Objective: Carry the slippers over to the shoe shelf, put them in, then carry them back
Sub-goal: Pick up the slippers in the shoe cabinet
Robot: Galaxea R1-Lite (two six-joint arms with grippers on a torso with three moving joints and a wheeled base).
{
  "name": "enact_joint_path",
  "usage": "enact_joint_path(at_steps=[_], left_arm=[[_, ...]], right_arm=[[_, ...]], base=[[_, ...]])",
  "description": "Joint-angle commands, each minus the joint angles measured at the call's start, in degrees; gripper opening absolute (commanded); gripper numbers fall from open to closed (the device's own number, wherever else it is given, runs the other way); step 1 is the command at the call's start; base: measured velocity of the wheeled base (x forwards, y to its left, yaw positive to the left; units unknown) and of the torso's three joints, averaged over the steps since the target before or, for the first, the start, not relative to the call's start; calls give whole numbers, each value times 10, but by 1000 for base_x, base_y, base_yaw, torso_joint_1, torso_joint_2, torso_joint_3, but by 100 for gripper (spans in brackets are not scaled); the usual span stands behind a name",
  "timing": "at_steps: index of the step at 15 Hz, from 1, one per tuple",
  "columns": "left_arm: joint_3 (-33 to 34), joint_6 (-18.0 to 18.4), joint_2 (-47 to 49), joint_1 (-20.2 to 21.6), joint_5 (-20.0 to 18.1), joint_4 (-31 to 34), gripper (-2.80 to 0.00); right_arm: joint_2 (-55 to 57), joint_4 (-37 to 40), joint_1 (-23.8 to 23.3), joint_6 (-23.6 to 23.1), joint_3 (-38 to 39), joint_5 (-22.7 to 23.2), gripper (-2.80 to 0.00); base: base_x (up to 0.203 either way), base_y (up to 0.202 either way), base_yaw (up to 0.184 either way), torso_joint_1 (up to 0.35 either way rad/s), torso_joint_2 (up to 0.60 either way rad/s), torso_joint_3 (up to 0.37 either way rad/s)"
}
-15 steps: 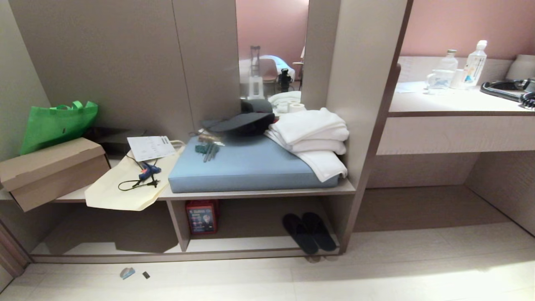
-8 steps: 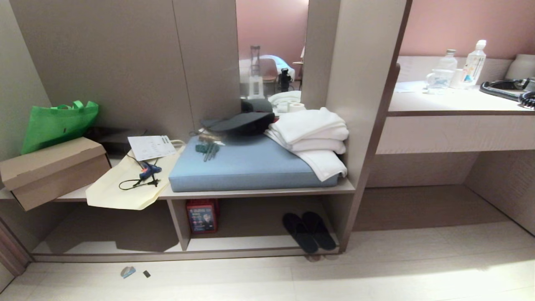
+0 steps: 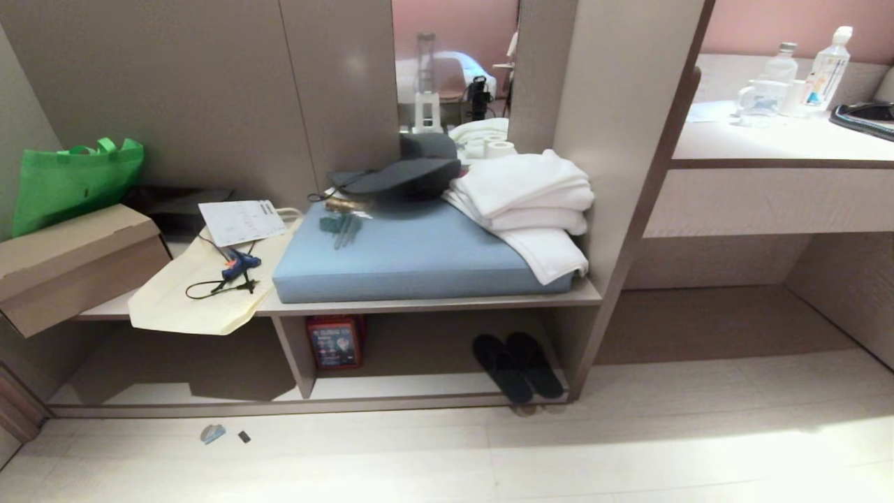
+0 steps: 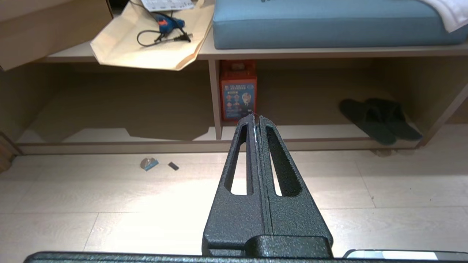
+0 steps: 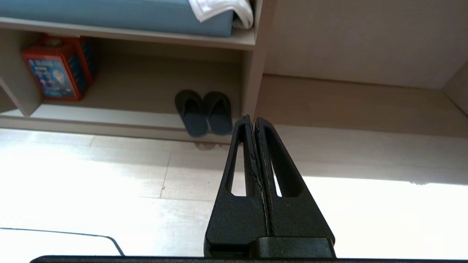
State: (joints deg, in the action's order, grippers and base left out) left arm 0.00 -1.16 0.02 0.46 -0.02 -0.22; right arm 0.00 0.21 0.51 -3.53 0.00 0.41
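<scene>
The dark slippers [image 3: 517, 367] lie side by side in the right compartment of the low shoe shelf [image 3: 419, 402], heels at its front lip. They also show as slippers [image 4: 378, 120] in the left wrist view and slippers [image 5: 203, 112] in the right wrist view. My left gripper [image 4: 255, 117] is shut and empty, held over the pale floor well in front of the shelf's upright divider [image 4: 216, 98]. My right gripper [image 5: 252, 118] is shut and empty too, over the floor short of the slippers. Neither arm appears in the head view.
A red box [image 3: 334, 342] stands in the same compartment, against the divider. Above lie a blue cushion [image 3: 412, 258], white towels [image 3: 527, 202], a dark cap [image 3: 401, 178], a cardboard box [image 3: 70, 262] and a green bag [image 3: 70, 181]. A desk [image 3: 775, 150] with bottles stands to the right. Small scraps [image 3: 213, 434] lie on the floor.
The whole head view has shifted: shelf, cushion and desk sit higher and look a little larger, so the camera has moved. Nothing in the scene has moved.
</scene>
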Motion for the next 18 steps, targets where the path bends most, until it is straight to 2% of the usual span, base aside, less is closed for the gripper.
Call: enact_joint_path(at_steps=[1,18], left_arm=[[0,-1,1,0,0,0,-280],[0,-1,1,0,0,0,-280]], right_arm=[[1,0,0,1,0,0,-280],[1,0,0,0,0,0,-280]], base=[[0,0,0,0,2,-198],[0,0,0,3,3,-198]])
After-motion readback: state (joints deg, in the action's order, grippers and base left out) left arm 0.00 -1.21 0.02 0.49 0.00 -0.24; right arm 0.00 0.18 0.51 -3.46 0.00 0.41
